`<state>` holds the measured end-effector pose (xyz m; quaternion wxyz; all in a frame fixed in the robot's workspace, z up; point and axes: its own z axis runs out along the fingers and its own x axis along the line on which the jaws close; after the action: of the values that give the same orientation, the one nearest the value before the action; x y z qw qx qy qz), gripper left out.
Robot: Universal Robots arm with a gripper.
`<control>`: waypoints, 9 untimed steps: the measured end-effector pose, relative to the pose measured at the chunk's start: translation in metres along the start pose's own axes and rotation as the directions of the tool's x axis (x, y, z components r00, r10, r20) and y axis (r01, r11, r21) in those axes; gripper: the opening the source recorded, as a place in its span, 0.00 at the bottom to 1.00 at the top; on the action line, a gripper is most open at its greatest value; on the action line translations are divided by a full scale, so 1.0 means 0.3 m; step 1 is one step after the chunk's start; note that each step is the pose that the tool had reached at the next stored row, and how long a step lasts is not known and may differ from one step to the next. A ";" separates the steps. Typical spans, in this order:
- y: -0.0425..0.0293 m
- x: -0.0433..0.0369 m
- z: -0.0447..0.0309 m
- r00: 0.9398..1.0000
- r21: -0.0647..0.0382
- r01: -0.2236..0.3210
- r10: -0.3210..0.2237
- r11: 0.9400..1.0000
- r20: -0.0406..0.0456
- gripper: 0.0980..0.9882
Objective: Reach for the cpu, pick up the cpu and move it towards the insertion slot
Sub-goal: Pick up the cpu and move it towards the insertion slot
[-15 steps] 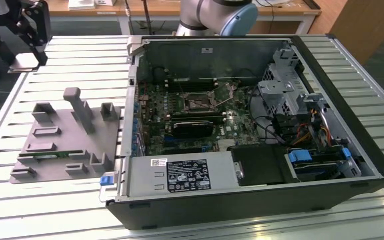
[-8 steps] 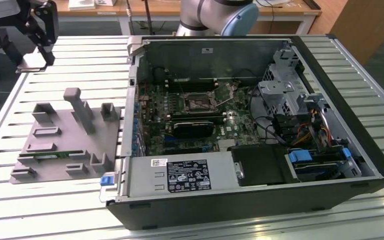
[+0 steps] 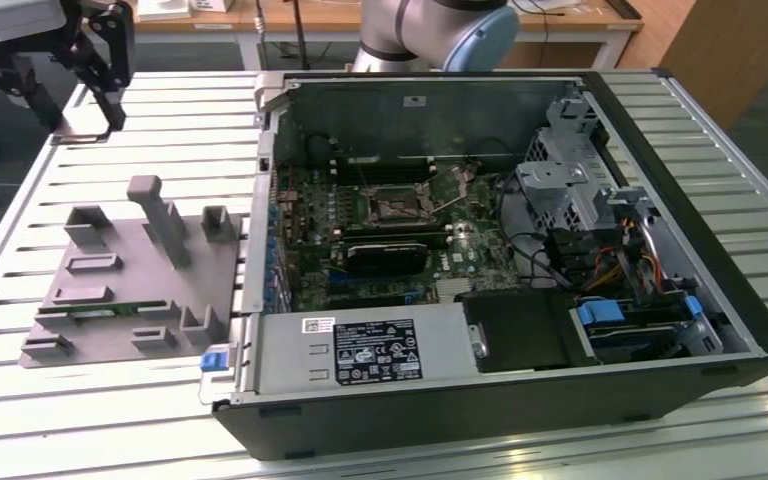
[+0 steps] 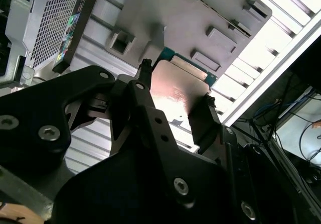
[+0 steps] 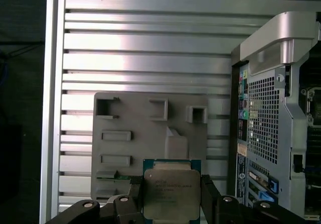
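My gripper [image 3: 84, 118] hangs above the slatted table at the exterior view's far left, well away from the open computer case [image 3: 704, 200]. It is shut on the cpu [image 3: 85, 130], a flat square chip with a silvery top and a green rim. In both wrist views the cpu [image 5: 170, 194] [image 4: 175, 88] sits clamped between the two black fingers [image 5: 208, 196], above the grey fixture plate [image 5: 150, 133]. The insertion slot [image 3: 395, 203], a square metal-framed socket with a dark centre, lies on the motherboard inside the case.
The grey fixture plate [image 3: 131, 280] carries upright posts and a green memory stick [image 3: 97, 310]. A black heatsink block [image 3: 384, 255] sits near the slot. The case's side wall [image 5: 271, 108] rises beside the fixture. Drive cages and cables [image 3: 584, 200] crowd the case's right.
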<state>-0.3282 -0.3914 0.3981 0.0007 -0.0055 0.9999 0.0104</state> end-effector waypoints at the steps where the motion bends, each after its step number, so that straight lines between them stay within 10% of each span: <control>1: 0.000 -0.006 0.000 1.000 0.000 0.000 0.000 1.000 0.000 0.50; 9: -0.001 -0.052 0.000 1.000 0.000 0.000 0.000 1.000 0.000 0.50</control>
<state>-0.3127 -0.3914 0.3981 0.0007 -0.0055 0.9999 0.0104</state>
